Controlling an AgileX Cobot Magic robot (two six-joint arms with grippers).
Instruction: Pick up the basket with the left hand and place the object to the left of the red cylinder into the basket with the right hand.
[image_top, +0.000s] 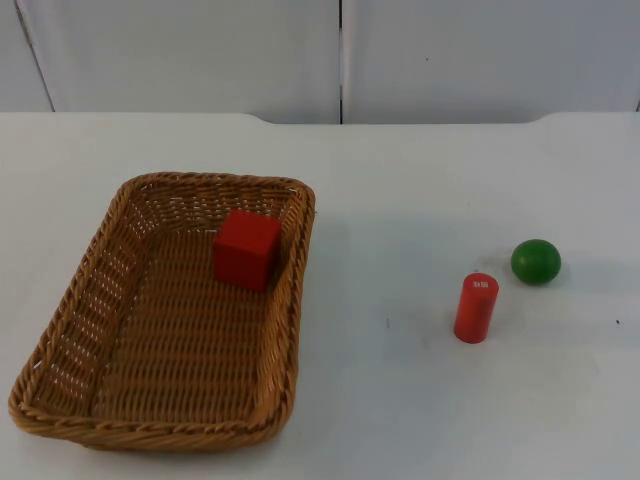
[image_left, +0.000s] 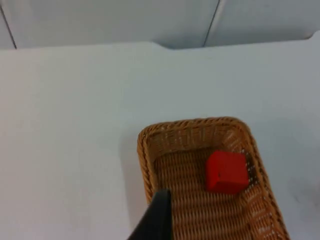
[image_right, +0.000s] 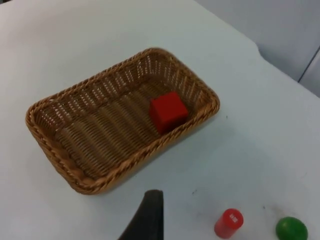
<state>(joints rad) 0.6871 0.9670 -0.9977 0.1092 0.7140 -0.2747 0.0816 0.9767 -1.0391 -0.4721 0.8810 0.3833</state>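
Note:
A woven brown basket (image_top: 60, 320) rests on the white table at the left, with a red cube (image_top: 246, 249) lying inside near its far right corner. To the right stands an upright red cylinder (image_top: 476, 308), and a green ball (image_top: 536, 261) lies just beyond it on its right. My left gripper (image_left: 155, 220) hangs well above the basket (image_left: 192, 123) and cube (image_left: 227, 172), touching neither. My right gripper (image_right: 147, 217) is raised high over the table, looking down on the basket (image_right: 50, 145), cube (image_right: 168, 111), cylinder (image_right: 229, 223) and ball (image_right: 291, 229).
The grey partition wall (image_top: 340, 55) closes off the table's far edge. Bare white table top (image_top: 390, 300) lies between the basket and the cylinder.

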